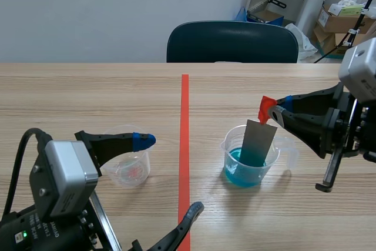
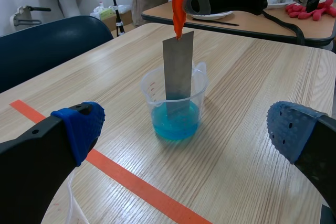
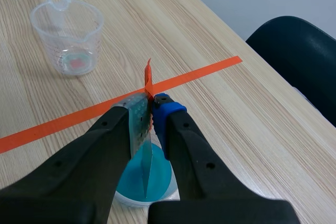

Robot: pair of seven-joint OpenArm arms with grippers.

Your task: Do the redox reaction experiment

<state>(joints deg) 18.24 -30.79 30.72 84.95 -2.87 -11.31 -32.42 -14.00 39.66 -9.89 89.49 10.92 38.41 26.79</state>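
Right hand is pinched narrow on a floppy orange-red tape tab fixed to the top end of a flat grey metal strip. The strip stands in the clear plastic beaker of blue liquid with its lower end submerged, leaning slightly against the rim.

Left hand is wide open and holds nothing. It hovers well apart from the blue beaker, near a second clear plastic beaker that has a reddish smear at the bottom.

Step in hand, as I read it: soak the strip in the blue solution.
- The grip is on soft tape, not metal, so the strip can swing. Move slowly and straight up or down.
- Avoid pressing the strip sideways on the rim. The beaker looks light and could tip on the wooden table.

Hard to tell:
- whether the strip's end touches the beaker floor
- any coating on the wetted metal
- what the reddish residue is
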